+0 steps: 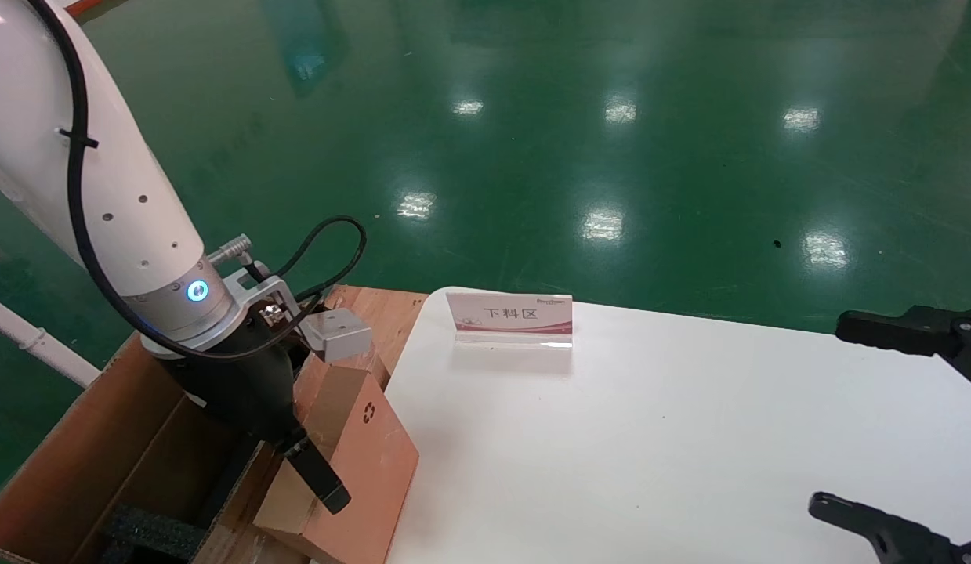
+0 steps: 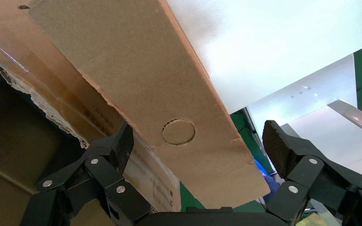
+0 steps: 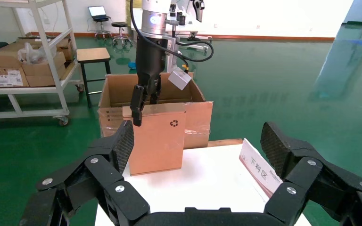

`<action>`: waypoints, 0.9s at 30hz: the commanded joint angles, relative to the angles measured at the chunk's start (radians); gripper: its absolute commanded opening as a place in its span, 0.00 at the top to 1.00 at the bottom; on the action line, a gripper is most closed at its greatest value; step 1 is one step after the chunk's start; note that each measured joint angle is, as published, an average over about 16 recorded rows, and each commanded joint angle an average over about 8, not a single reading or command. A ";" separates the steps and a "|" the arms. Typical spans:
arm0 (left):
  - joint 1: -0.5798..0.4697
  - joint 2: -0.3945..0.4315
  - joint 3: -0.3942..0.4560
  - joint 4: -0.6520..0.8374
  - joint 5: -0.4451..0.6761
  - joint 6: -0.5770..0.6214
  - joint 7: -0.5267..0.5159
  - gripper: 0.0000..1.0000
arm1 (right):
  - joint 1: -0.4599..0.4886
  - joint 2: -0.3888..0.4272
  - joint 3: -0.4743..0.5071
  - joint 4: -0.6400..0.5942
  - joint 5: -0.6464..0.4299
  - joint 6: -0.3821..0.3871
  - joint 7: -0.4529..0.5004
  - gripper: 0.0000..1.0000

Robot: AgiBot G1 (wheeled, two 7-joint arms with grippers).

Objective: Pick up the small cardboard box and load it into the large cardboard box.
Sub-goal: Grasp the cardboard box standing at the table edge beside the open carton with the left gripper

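At the far left of your head view, the large cardboard box [image 1: 101,439] stood open beside the desk [image 1: 689,439], black foam [image 1: 152,533] showing inside. Next came your left hand [image 1: 317,470], its fingers spread apart around the top edge of the small cardboard box [image 1: 360,462] rather than squeezed onto it; your left wrist view showed both pads clear of the cardboard. The small carton stood tilted at the desk's left edge, against the big carton's flap, recycling mark [image 1: 368,412] facing my right hand. Farther right, a sign card [image 1: 510,317] stood on the desk. At the far right, your right hand [image 1: 893,423] hung wide open over the desk's edge, holding nothing.
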 commanded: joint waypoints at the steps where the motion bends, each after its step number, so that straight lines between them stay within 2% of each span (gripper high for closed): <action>1: -0.001 0.000 0.000 -0.001 0.000 0.000 -0.001 1.00 | 0.000 0.000 0.000 0.000 0.000 0.000 0.000 1.00; 27: -0.006 0.002 0.001 -0.006 0.004 0.003 -0.006 1.00 | 0.000 0.000 0.000 0.000 0.000 0.000 0.000 1.00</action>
